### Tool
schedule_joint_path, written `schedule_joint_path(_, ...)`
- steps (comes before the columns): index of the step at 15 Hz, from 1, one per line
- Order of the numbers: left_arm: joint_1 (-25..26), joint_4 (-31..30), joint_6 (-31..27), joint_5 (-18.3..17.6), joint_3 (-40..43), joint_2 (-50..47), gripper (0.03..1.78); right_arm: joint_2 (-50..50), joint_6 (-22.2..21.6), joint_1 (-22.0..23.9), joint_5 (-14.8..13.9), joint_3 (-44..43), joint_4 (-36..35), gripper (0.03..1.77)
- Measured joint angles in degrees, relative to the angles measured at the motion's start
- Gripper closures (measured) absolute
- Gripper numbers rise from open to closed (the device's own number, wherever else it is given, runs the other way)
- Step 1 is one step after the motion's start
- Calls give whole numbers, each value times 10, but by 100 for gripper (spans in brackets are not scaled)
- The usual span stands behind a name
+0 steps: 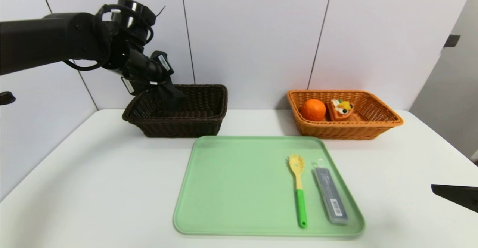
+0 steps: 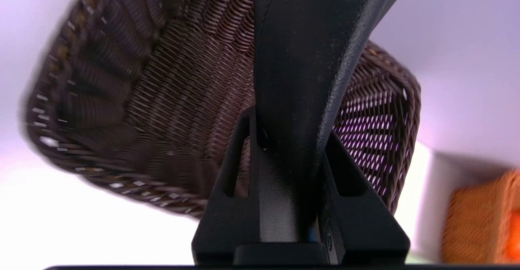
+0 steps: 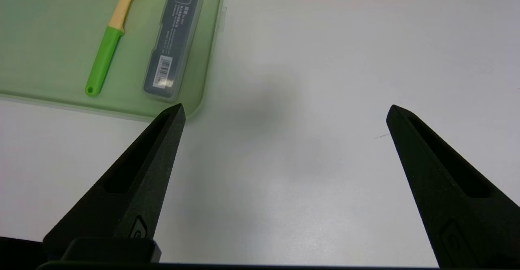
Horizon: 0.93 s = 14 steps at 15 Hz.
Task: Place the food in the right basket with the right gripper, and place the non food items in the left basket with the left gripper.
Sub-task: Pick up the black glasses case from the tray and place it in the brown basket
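Non-food items: yellow slotted pasta spoon with a green handle (image 1: 298,188) and flat grey plastic case with a barcode label (image 1: 330,195) lie side by side on the right part of the pale green plastic tray (image 1: 231,188), near the middle of the white bench (image 1: 93,188); neither is sorted yet
Food: round orange fruit (image 1: 313,109) and small toy cake slice with fruit topping (image 1: 340,109) sit in the light orange wicker basket (image 1: 373,126) at far right; by the look of it, this half is done
Left tool (image 1: 170,91): above the dark brown wicker basket (image 1: 198,124) at far left, clamped on a dark flat object (image 2: 300,79) that I cannot identify; seemingly ready to drop it in
Right tool (image 3: 284,111): jaws spread wide and empty, low at the near right over bare bench
Left to do: release the dark object; carry spoon and case to the brown basket
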<state>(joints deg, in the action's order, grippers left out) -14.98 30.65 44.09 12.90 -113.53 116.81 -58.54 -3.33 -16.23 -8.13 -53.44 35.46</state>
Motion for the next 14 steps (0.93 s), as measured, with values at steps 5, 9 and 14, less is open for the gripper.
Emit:
schedule_joint_path(5,16,-45,133,0,0,44,141,0,3,0,0,15,0,9)
schedule_joint_path(9,23,-55,178,-32,0,55,142,1,2,0,0,24,-1,9)
schedule_joint_path(14,25,-50,197,-45,0,64,142,0,2,-1,1,29,-1,9)
